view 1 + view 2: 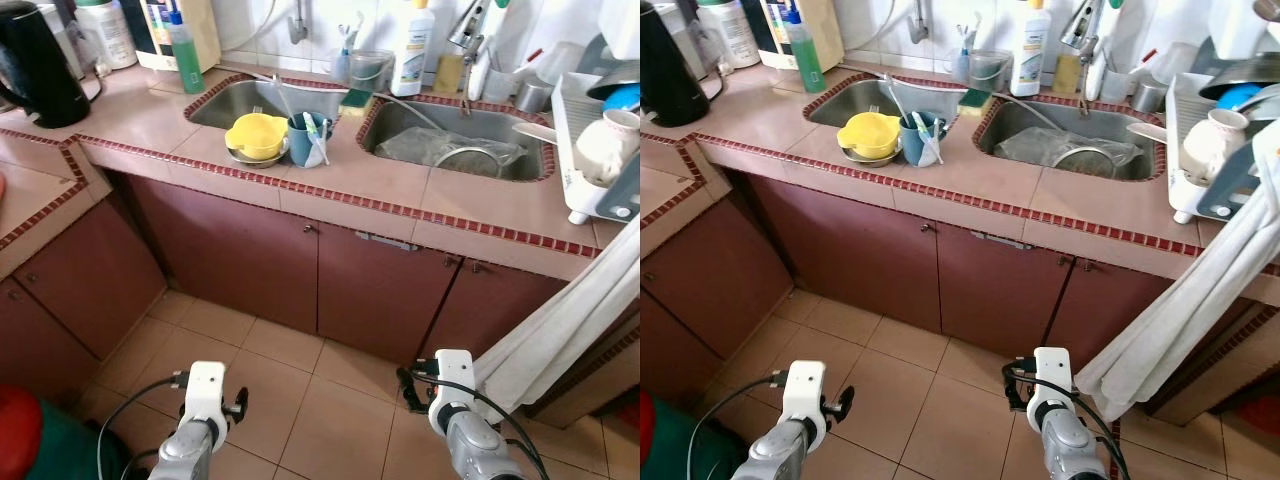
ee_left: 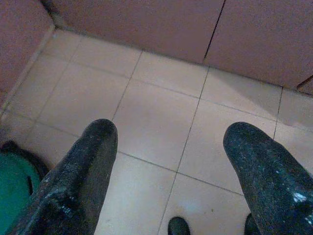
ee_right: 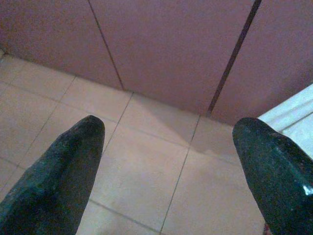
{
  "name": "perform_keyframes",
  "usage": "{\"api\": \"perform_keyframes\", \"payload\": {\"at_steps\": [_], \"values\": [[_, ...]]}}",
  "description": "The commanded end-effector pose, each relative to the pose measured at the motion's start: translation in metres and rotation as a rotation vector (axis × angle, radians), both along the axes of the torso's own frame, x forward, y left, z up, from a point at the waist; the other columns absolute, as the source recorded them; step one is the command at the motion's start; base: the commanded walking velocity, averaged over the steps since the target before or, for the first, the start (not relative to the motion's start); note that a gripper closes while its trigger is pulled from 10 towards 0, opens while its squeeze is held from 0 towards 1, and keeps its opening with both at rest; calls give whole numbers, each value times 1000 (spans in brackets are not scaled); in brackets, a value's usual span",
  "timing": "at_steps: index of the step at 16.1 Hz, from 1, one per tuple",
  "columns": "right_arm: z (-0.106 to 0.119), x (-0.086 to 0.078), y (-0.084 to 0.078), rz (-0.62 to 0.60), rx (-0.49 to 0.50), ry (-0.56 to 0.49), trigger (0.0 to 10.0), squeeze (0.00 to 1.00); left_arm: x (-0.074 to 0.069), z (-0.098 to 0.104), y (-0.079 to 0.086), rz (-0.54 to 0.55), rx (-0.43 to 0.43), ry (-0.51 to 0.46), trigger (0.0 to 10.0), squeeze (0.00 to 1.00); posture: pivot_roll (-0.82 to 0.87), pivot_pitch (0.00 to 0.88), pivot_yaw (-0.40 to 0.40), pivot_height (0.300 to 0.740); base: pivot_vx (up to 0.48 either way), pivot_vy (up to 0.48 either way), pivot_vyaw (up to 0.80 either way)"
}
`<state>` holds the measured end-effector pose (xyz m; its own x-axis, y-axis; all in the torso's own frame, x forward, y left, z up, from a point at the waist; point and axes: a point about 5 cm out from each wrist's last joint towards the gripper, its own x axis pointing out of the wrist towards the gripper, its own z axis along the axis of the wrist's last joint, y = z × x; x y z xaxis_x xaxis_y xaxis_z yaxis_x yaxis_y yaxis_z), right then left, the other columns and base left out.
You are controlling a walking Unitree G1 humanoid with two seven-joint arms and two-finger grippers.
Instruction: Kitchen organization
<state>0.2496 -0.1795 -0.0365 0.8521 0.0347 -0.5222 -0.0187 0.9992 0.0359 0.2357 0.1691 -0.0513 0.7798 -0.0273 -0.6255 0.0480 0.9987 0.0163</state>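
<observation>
Both arms hang low over the tiled floor (image 1: pixel 300 400), short of the table (image 1: pixel 340 175). The left gripper (image 2: pixel 166 161) and right gripper (image 3: pixel 168 161) have their jaws spread wide, released and empty. The likely first things to tidy, a yellow bowl (image 1: pixel 256 135) and a blue cup (image 1: pixel 305 138), sit together on the table at the front rim of the left sink, far from both. Step closer and square up before raising either arm; reaching from here would overstretch.

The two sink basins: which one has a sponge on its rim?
The right basin; a green-yellow sponge sits at its back left corner.
</observation>
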Motion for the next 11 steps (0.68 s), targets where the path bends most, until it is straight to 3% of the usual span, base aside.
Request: {"api": "perform_keyframes", "payload": {"at_steps": [1, 3, 7, 11], "values": [[5, 3, -4, -13, -14, -46, 10000, 0, 7, 4, -6, -28, 13, -13, 10000, 0, -91, 0, 41, 732, 0, 0, 0], [5, 1, -6, -15, 25, -56, 10000, 0, 8, 5, -10, -32, 9, -15, 10000, 0, -95, 0, 35, 732, 0, 0, 0], [3, -3, -14, 14, -26, -39, 10000, 0, 14, 9, -22, -44, -5, -52, 10000, 0, -52, 0, -32, 732, 0, 0, 0], [8, 4, -15, 72, -22, -41, 10000, 0, 16, 13, -27, 5, -27, -102, 10000, 0, 53, 0, -127, 732, 0, 0, 0]]}}
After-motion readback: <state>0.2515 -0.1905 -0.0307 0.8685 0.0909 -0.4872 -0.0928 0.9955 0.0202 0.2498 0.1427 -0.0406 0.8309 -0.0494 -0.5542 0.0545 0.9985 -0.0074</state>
